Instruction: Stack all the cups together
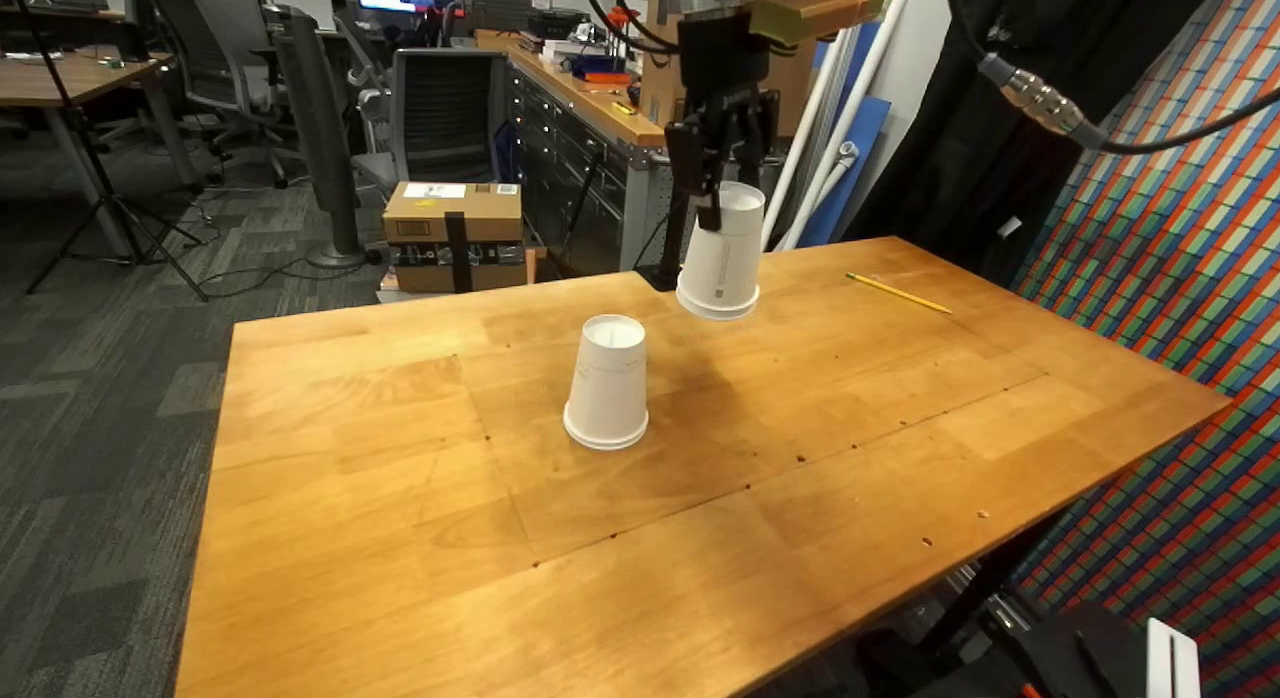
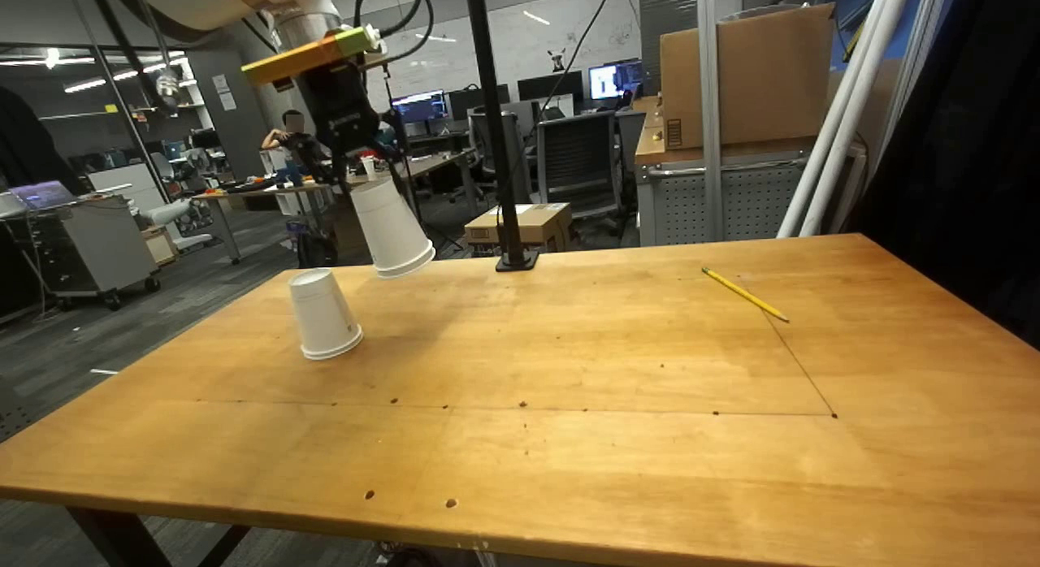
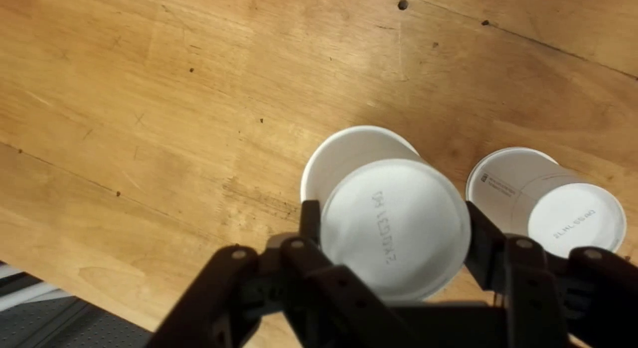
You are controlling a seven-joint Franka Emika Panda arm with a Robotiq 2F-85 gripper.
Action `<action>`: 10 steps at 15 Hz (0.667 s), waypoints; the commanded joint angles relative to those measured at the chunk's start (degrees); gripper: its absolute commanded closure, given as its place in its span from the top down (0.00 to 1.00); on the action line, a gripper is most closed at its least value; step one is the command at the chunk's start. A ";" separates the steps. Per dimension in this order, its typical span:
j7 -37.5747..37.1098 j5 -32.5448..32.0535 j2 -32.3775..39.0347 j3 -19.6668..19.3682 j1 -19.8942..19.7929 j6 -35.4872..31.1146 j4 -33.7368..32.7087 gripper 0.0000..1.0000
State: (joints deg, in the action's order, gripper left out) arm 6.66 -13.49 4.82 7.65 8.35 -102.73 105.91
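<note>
In an exterior view, we see black two-finger gripper (image 1: 731,196) angled down, pinching one inverted white tapered cup (image 1: 721,266) above brown wooden table (image 1: 400,538). In an exterior view, second upside-down white tapered cup (image 2: 323,317) stands there, one yellow pencil (image 2: 745,294) too. Wrist view: we count two cups.

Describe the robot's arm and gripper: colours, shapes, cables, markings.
The arm is off-white and rounded. The gripper is black and angular, with round pins and blocky black fingers. A gold-and-green bar is mounted above it, and black cables loop nearby. No lettering is legible on the arm or gripper.
</note>
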 commanded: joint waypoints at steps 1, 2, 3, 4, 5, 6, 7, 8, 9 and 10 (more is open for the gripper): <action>-2.87 -2.80 -1.06 1.50 1.89 4.64 -3.43 0.40; -3.46 -3.17 -1.14 1.94 2.34 5.48 -4.07 0.40; -4.02 -3.26 -1.36 2.40 2.82 6.20 -4.37 0.40; -4.59 -3.48 -1.42 2.80 3.22 6.94 -4.78 0.40; -5.14 -3.47 -1.42 3.17 3.55 7.64 -5.21 0.40; -5.75 -3.48 -1.55 3.52 3.89 8.07 -5.29 0.40; -6.19 -3.38 -1.63 3.82 4.17 8.55 -5.47 0.40; -6.74 -3.37 -1.66 4.08 4.43 8.70 -5.44 0.40; -7.15 -3.29 -1.74 4.30 4.65 9.07 -5.49 0.40; -7.64 -3.19 -1.77 4.53 4.88 9.22 -5.60 0.40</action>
State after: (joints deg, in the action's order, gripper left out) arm 1.01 -15.53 3.46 11.52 12.44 -95.71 101.82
